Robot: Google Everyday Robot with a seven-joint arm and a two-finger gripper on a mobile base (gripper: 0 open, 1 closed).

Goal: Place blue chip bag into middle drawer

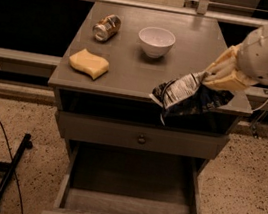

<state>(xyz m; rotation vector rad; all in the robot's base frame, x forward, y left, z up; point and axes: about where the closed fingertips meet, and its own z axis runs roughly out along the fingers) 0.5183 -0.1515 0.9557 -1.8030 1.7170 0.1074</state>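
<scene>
pinching one top corner of the blue chip bag (186,98), the claw (213,80) dangles it above the middle drawer (129,199); likely light, limp, slippery foil, best gripped along an edge.

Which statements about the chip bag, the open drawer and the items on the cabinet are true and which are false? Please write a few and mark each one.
1. The end effector grips the blue chip bag at the front right of the cabinet top. True.
2. The blue chip bag lies inside the middle drawer. False: it is held up at the cabinet top, hanging over its front edge.
3. The middle drawer is pulled open. True.
4. The can stands upright. False: it lies on its side at the back left.
5. The yellow sponge sits in the white bowl. False: it lies on the cabinet top, apart from the bowl.
</scene>
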